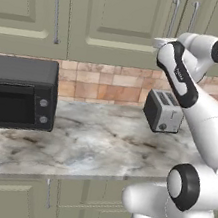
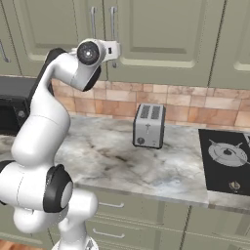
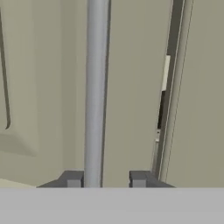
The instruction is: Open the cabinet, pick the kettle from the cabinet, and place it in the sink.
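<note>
Silver and shiny, the long bar handle (image 3: 96, 87) runs straight up between the two dark fingertips (image 3: 73, 179) of the gripper (image 3: 106, 180). The left tip sits right beside the bar, but the right tip stands a little way off, so the claw looks partly pulled in and I cannot tell if it is truly pinching the bar. The cabinet (image 1: 124, 17) is green, and its doors look closed in both base views, with just a thin dark crack (image 3: 168, 87) between the two doors in the hand view. The kettle must be inside, hidden behind the doors. If the claw pulls now with only one tip touching, the bar could slip out and the door would stay closed. If the arm pulls straight back and not in a curve, the door could fight it and the tips could slide down the bar. The toaster (image 2: 149, 125) stands on the marble counter (image 2: 107, 156) below, and the arm could bump it when it swings. The black oven (image 1: 17, 92) is well off to the left.
</note>
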Motion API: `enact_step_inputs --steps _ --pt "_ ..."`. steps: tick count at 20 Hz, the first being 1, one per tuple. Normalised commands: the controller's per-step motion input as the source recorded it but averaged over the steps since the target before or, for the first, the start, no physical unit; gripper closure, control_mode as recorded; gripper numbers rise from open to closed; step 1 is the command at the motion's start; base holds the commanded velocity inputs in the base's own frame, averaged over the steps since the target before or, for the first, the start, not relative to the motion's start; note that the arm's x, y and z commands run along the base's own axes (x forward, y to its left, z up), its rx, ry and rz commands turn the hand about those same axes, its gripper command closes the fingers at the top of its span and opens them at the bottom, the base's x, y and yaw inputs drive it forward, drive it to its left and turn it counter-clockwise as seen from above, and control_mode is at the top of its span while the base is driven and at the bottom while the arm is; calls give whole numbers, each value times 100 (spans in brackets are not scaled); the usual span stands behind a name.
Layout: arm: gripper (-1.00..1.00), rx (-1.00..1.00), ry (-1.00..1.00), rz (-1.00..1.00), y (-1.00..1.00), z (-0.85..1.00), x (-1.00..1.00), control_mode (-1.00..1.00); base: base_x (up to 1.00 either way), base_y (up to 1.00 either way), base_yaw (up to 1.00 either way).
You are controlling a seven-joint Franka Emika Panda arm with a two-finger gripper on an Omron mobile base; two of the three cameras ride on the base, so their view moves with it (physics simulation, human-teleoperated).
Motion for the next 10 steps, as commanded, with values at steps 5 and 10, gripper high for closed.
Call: enact_step_inputs --steps 5,10 --pt "100 0 0 0 43 0 26 -100 0 0 0" --pt "100 0 0 0 40 0 3 -100 0 0 0"
